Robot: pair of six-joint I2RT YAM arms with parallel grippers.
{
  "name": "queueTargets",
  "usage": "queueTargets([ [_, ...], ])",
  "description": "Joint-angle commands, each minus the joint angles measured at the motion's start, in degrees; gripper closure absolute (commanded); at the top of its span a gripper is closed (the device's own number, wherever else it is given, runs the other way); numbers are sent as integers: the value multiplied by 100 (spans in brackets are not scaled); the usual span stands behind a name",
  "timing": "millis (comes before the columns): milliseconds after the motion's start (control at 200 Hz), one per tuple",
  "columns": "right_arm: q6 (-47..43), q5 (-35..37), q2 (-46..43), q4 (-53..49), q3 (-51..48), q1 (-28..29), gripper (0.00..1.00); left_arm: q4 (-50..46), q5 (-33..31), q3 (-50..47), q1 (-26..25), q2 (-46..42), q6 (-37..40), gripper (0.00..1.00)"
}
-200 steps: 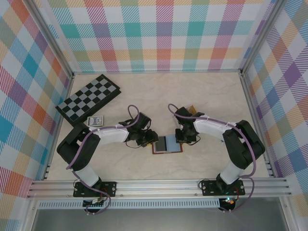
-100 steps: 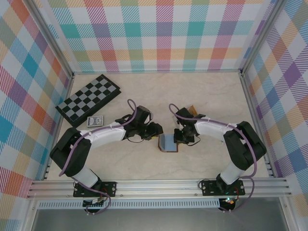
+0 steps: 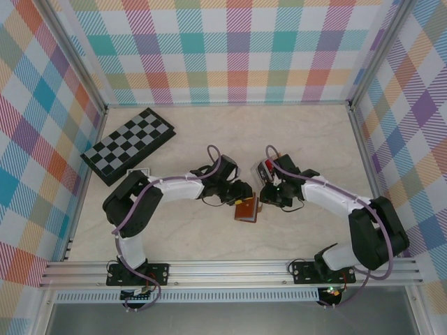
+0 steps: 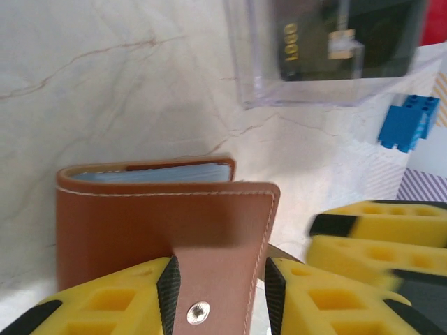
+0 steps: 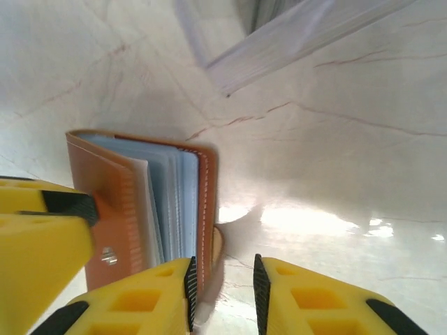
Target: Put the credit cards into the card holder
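The reddish-brown card holder (image 3: pixel 246 209) lies folded on the table between my two grippers. In the left wrist view its snap shows between my left gripper's (image 4: pixel 218 283) pads, which are partly open. Light-blue sleeves (image 5: pixel 171 202) show between its covers (image 5: pixel 206 209). My right gripper (image 5: pixel 222 286) is open beside the holder's back cover, bare table between its fingers. Credit cards lie in the clear tray: a black card (image 4: pixel 335 42) and a red card (image 3: pixel 266 169). From above, my left gripper (image 3: pixel 239 192) and right gripper (image 3: pixel 267 198) flank the holder.
The clear plastic tray (image 3: pixel 257 172) lies just behind the holder, close to my right gripper. A folded chessboard (image 3: pixel 129 145) rests at the back left, with a small blue-patterned pack (image 3: pixel 139 172) beside my left arm. Checked walls enclose the table on three sides.
The holder went from lying open and flat to folded and nearly closed. My left arm shifted right. My right gripper has widened and come off the cover.
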Motion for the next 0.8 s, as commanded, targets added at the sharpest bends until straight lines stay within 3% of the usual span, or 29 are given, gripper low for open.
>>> queueTargets([
  [0,-37,-307,-145,-267,-120,-100,70,-60,45,22,-111,30,-57,58],
  [175,-48,-562,-121,-352,-46,-105,70,-438,-126,111,-111,-149,179,56],
  [235,-31,-657,-176,-319,-33,-105,66,-540,-144,143,-113,-141,243,56],
  [475,20,-1124,-202,-107,100,-96,55,-441,-227,40,-109,-123,149,69],
  [660,-12,-1034,360,-242,343,25,56,-503,-299,22,-111,-215,181,71],
  [795,-16,-816,413,-333,370,27,67,-484,-269,-13,-109,-208,192,71],
])
